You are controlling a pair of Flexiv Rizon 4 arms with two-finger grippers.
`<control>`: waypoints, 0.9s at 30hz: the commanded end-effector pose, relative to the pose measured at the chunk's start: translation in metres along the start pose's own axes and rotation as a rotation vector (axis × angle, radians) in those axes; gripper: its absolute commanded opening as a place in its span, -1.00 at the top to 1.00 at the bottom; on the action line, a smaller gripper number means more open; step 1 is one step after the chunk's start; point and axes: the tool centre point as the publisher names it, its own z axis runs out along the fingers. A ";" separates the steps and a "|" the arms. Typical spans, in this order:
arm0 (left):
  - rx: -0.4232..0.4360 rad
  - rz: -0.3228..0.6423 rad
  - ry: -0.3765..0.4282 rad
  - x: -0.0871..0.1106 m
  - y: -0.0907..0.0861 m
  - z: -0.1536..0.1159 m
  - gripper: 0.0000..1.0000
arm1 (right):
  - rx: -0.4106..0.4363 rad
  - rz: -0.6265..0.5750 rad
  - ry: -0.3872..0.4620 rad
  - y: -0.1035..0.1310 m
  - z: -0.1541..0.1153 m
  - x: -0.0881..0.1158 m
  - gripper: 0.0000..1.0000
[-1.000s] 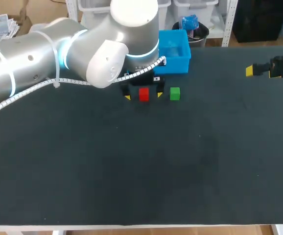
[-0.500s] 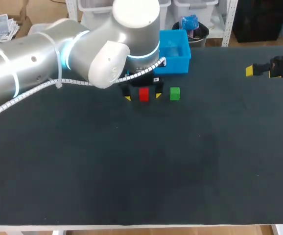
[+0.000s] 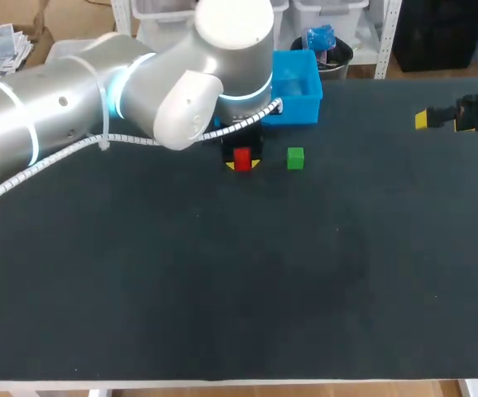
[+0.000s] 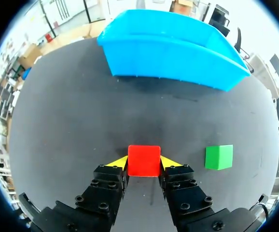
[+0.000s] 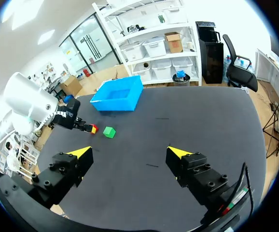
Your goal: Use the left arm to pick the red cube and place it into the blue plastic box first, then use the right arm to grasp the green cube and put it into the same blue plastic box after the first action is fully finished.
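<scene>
Left arm [image 3: 98, 91] reaches across to the spot just in front of the blue plastic box [image 4: 178, 63]. My left claw [image 4: 144, 162] is clenched on the red cube [image 4: 144, 155], with one yellow fingertip [image 4: 116, 162] pressed on each side face. The cube looks to be still sitting on the counter [image 3: 222, 273], close to the box's near wall, so I read this as grip made, lift not yet done. The pinch is square across the cube's flat sides, which should stop it twisting on the way up. The green cube [image 4: 218, 157] is beside the red one, the same way out from the box, apart from both the red cube and my fingers. It's untouched, which fits the order: red goes in first. The box is open-topped with nothing visible inside from the left wrist view. My right claw [image 5: 129, 152] is released, spread wide and holding nothing. It sits well off to the right of the box, probably waiting clear of the left arm's path.
</scene>
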 end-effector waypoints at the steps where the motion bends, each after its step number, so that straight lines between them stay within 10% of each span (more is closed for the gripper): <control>1: -0.003 0.007 0.000 -0.003 -0.002 -0.003 1.00 | 0.001 0.000 0.001 0.000 0.000 0.000 -1.00; 27: 0.046 0.049 -0.135 -0.037 0.024 -0.116 1.00 | 0.001 0.000 0.001 0.000 0.000 0.000 -1.00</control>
